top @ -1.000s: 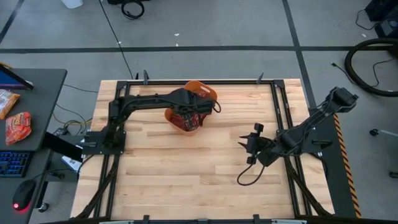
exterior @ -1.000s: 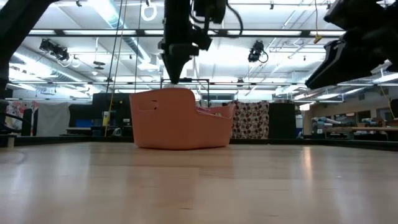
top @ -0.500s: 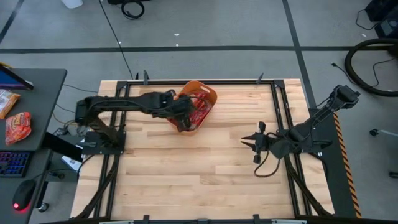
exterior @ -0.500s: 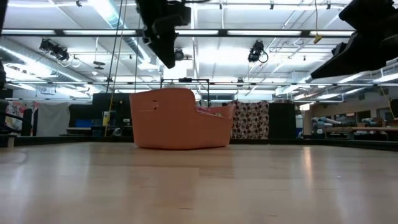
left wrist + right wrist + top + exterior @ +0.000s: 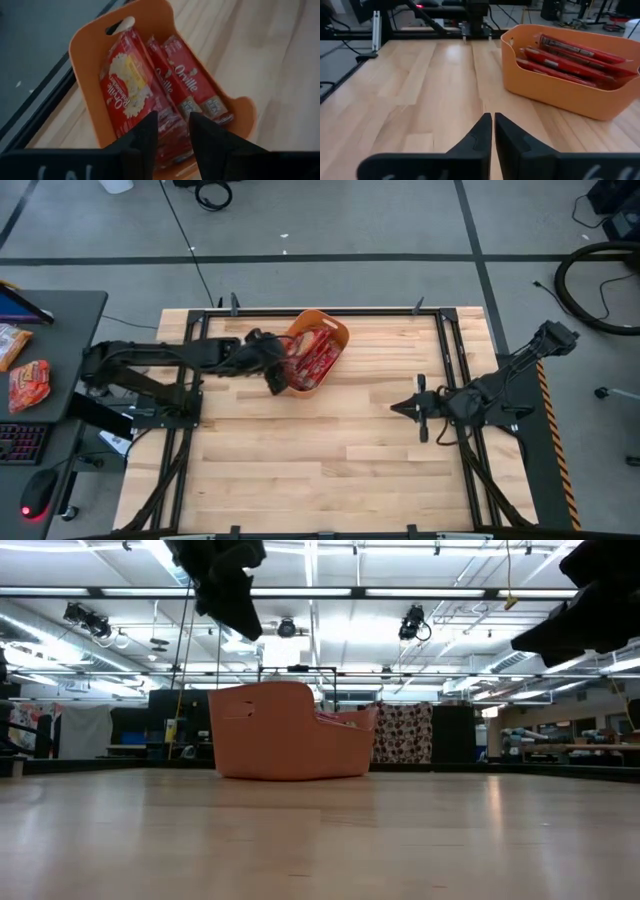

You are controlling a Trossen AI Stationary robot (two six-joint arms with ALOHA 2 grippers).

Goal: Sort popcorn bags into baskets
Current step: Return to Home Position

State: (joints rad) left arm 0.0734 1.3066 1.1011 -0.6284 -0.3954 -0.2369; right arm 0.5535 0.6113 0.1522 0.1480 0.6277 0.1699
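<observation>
The orange tub stands near the table's far edge, left of centre, and shows in the low view too. Several red popcorn packets lie stacked on edge inside it, and the right wrist view shows them as well. My left gripper hovers open just off the tub's near-left corner, raised above the table, its fingers holding nothing. My right gripper is shut and empty. It is right of centre and points toward the tub.
Bare wood fills the middle and near half of the table. Black frame rails run along the table's sides. Off the table's left edge, a grey side desk carries red bags, a keyboard and a mouse.
My left gripper has drawn back from above the tub toward the table's left edge, rising as it went, and now hangs beside the tub's near-left corner. My right gripper has turned level and shifted slightly toward the right edge. The tub and packets have stayed put.
</observation>
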